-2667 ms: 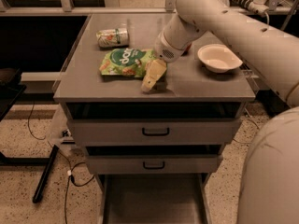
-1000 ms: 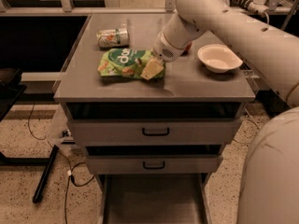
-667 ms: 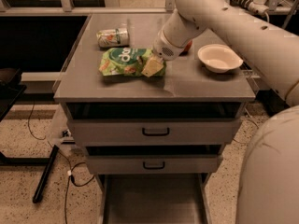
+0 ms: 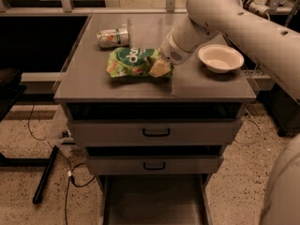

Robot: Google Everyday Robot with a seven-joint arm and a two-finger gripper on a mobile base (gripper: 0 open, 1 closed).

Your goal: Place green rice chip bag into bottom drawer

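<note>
Grey counter, flat top, dim light. Four things lie directly on it, one hidden behind the arm. A green-and-white can lies on its side at the back left. The green rice chip bag lies flat just in front of the can, near the middle, logo up. A white bowl stands upright at the right, apart from the bag. The gripper is down at the bag's right end, between bag and bowl.

arm: reaches in from upper right | wrist: angled down-left | pincer: lowest point, mid-frame
</note>
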